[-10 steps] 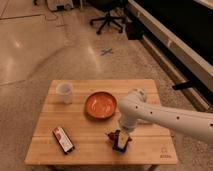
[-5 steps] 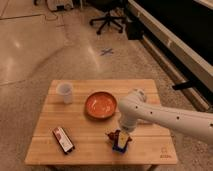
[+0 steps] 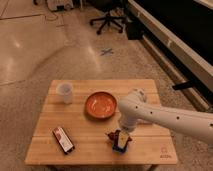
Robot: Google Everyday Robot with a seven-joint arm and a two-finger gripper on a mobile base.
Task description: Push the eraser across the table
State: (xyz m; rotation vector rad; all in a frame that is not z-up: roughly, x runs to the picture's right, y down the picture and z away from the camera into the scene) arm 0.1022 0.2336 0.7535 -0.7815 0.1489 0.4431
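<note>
My gripper (image 3: 118, 137) hangs from the white arm (image 3: 165, 117) and is a little above the front part of the table, right of centre. A small blue and yellow block (image 3: 120, 146), apparently the eraser, sits right under the gripper on the wooden table (image 3: 150, 90). The block also has dark red parts.
An orange bowl (image 3: 100, 104) sits mid-table just behind and left of the gripper. A white cup (image 3: 65, 92) stands at the back left. A flat dark bar with a red and white label (image 3: 63, 139) lies at the front left. An office chair (image 3: 107, 20) stands far behind on the floor.
</note>
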